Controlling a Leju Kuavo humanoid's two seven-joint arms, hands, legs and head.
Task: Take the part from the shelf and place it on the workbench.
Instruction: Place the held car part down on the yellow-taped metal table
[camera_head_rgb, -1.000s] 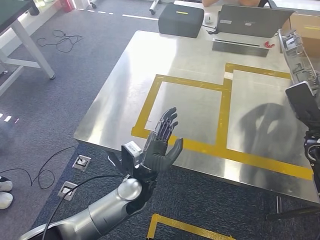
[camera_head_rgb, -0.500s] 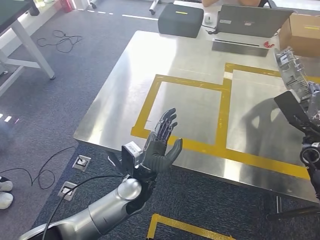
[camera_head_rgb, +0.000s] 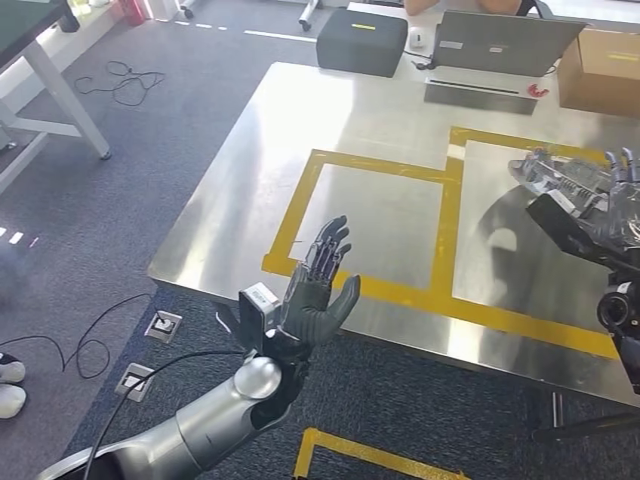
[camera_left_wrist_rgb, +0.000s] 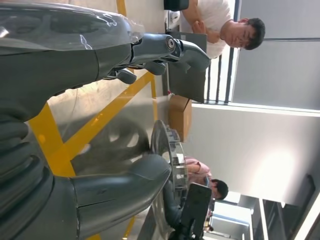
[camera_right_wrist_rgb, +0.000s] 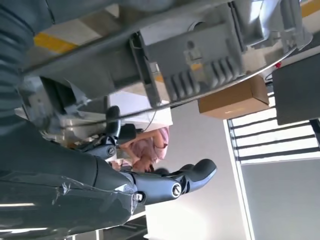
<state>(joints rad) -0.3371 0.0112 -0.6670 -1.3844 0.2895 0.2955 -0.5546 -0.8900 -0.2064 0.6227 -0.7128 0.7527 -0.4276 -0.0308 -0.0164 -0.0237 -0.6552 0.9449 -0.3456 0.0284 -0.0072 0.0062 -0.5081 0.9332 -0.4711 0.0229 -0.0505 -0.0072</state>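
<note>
Now right hand (camera_head_rgb: 615, 200) grips part (camera_head_rgb: 558, 175) above workbench (camera_head_rgb: 362, 120); left hand (camera_head_rgb: 321, 290) spread, empty; laptop (camera_head_rgb: 502, 45), box (camera_head_rgb: 600, 70) beyond.

Bright daylight, glare on workbench (camera_head_rgb: 332, 110)

Left hand (camera_head_rgb: 317, 292) spread, right hand (camera_head_rgb: 619, 195) clasped

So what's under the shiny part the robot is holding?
Under the part lies the steel workbench, with the part's dark shadow inside the yellow tape. The right hand hides the part's far end.
</note>
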